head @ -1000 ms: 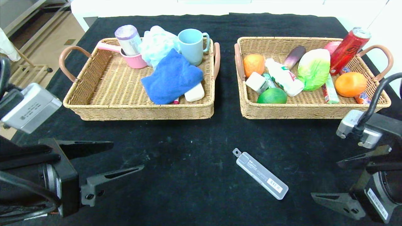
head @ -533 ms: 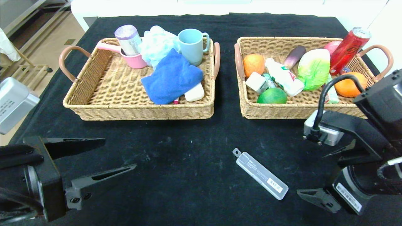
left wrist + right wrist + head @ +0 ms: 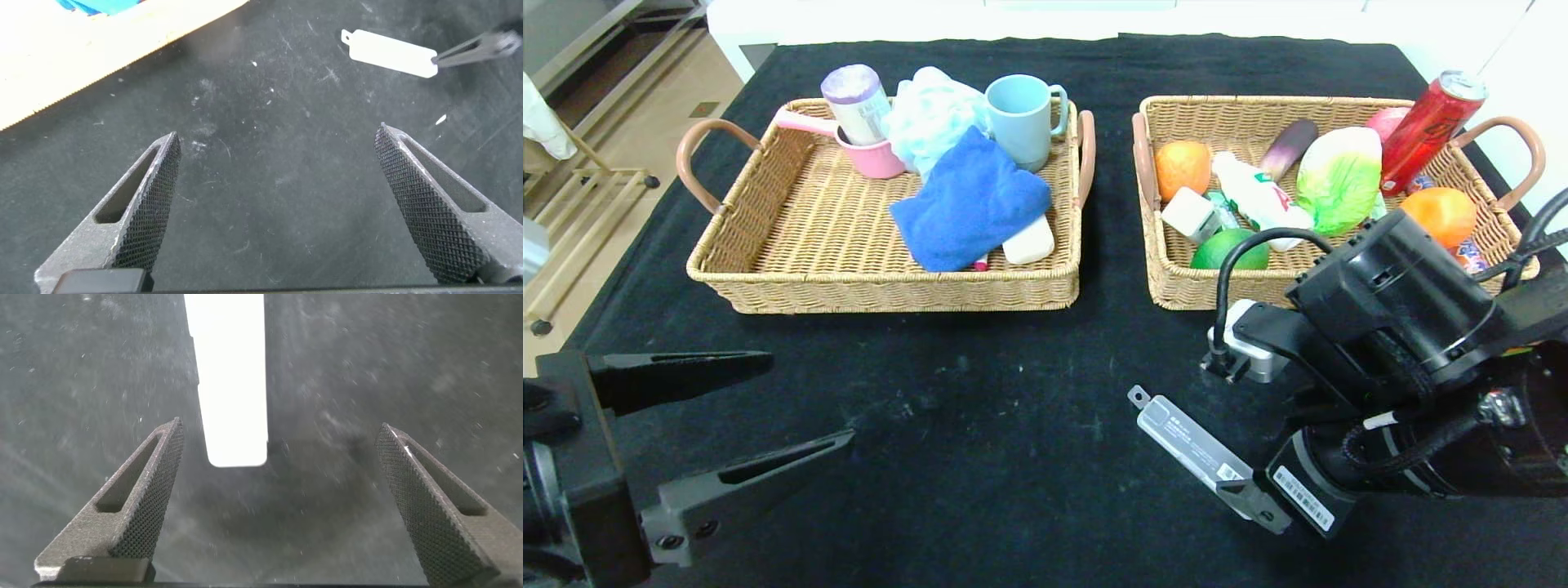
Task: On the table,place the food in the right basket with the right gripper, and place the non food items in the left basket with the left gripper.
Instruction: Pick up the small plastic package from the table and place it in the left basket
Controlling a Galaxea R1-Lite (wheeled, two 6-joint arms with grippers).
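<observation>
A long clear plastic case (image 3: 1188, 441) with a barcode label lies on the black table (image 3: 1013, 384), in front of the right basket (image 3: 1176, 294). My right gripper (image 3: 279, 429) hangs open over the case's near end. The case (image 3: 227, 376) reaches in between the fingers, close to one of them, and nothing is gripped. My left gripper (image 3: 810, 398) stands open and empty at the near left, and from its wrist the case (image 3: 391, 53) shows far off. In the left basket (image 3: 890, 294) lies the folded blue towel (image 3: 968, 204). The right basket holds the cabbage (image 3: 1339, 180), white bottle (image 3: 1258, 196) and small carton (image 3: 1191, 214).
The left basket also holds a blue mug (image 3: 1021, 118), a pink cup (image 3: 874, 155) with a roll in it, and a pale bath puff (image 3: 931, 110). Oranges (image 3: 1183, 167), a lime (image 3: 1229, 245) and a red can (image 3: 1429, 126) share the right basket. The table's left edge drops to the floor.
My right arm has swung in from the right edge toward the middle and come over the clear case's near end. The left gripper has drawn back a little toward the near left.
</observation>
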